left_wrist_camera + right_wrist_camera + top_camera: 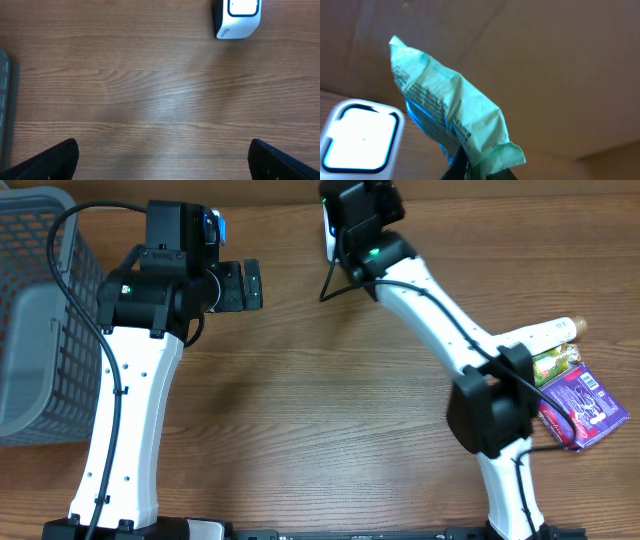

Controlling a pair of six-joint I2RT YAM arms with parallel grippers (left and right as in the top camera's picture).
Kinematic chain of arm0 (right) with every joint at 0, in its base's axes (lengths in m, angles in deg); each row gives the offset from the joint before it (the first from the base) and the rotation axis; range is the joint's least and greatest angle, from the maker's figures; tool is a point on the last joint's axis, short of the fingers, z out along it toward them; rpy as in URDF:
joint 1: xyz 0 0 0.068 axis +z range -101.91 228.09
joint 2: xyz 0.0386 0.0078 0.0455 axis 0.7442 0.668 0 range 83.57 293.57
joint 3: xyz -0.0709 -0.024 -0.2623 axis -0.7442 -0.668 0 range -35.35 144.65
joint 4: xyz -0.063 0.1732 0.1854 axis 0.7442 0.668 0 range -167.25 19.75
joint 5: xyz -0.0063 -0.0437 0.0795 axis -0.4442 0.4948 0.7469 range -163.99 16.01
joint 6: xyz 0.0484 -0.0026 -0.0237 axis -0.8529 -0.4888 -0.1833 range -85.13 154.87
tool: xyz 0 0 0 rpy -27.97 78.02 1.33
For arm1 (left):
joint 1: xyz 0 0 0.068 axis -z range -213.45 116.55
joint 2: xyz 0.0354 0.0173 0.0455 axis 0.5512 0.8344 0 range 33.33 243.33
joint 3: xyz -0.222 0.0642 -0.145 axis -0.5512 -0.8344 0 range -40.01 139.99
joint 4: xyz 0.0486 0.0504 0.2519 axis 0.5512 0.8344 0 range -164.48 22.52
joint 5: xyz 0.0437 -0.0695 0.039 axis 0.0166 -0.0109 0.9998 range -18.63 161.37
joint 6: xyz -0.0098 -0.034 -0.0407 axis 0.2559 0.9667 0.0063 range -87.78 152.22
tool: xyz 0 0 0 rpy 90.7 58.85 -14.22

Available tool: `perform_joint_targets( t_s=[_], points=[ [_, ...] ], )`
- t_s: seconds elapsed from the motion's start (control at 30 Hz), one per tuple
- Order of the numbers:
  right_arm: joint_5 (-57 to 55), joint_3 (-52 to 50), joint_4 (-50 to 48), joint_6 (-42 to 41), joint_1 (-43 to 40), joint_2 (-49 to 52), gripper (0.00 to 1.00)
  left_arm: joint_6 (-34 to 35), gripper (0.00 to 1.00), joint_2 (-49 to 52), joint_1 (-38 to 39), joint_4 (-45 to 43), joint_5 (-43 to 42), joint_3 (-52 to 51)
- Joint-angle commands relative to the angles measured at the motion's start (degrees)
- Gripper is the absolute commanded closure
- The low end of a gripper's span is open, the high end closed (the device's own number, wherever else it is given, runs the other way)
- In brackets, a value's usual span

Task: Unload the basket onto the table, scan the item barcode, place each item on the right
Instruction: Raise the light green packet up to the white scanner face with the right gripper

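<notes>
R gripper (470,169) clamps green pkt (450,115) | wood-grain tbl (150,90) (scanner (239,17) on it)

Bare table (320,415) in front of the scanner (237,20) is wide open, with a free lane between the arms. The basket (85,290) walls off the far left of the scanner. Left arm (135,410) stands between basket and scanner. Right arm (435,305) slants from the scanner to front right. The pouch (450,115) is held beside the scanner. An item pile (575,395) sits front right of the scanner.
</notes>
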Motion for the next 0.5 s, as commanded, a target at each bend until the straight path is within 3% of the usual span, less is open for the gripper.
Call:
perform_joint_targets(
  t_s=[0.0, 0.17, 0.47],
  points=[
    [-4.68, 0.59, -5.25, 20.26, 0.24, 3.13, 0.96, -1.27, 0.0, 0.61, 0.07, -0.07, 0.37, -0.22],
    [-3.65, 0.59, -12.83, 33.22, 0.28, 7.65, 0.96, -1.27, 0.0, 0.61, 0.07, -0.09, 0.35, -0.22],
    [-2.51, 0.59, -12.59, 34.21, 0.72, 9.7, 0.96, -1.27, 0.0, 0.61, 0.07, -0.07, 0.37, -0.22]
  ],
)
